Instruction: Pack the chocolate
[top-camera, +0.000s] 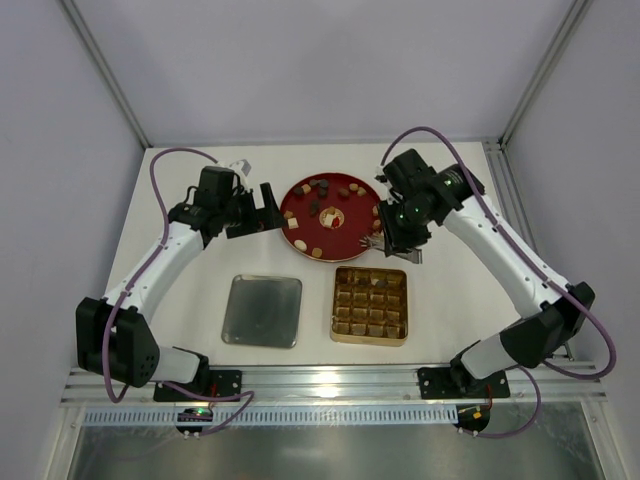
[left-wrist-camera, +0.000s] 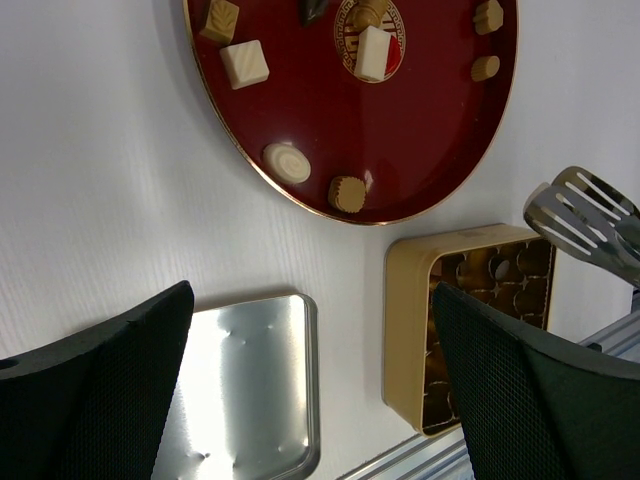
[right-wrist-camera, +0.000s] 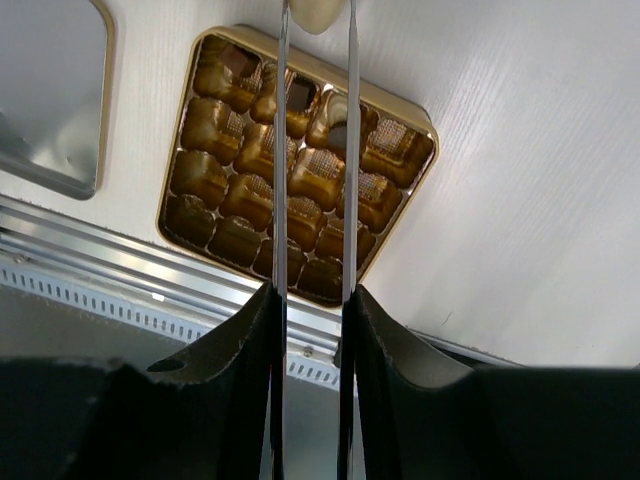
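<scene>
Several chocolate pieces, tan, dark brown and cream-white (top-camera: 334, 217), lie on the red plate (top-camera: 300, 225); the left wrist view shows some, such as a cream square (left-wrist-camera: 245, 63). My right gripper (right-wrist-camera: 312, 295) is shut on metal tongs (right-wrist-camera: 282, 180), just right of the plate (top-camera: 398, 243). The tong tips pinch a cream-white chocolate (right-wrist-camera: 316, 12) above the table, just beyond the gold gridded tin (right-wrist-camera: 420, 150). A few cells hold pieces, one of them dark (right-wrist-camera: 300, 92). My left gripper (left-wrist-camera: 310, 295) is open and empty, left of the plate (top-camera: 262, 210).
A silver tin lid (top-camera: 262, 310) lies left of the gridded tin (top-camera: 340, 330) near the front rail. The tong tips (left-wrist-camera: 585, 215) show at the right of the left wrist view, above the tin (left-wrist-camera: 405, 330). White walls enclose the table.
</scene>
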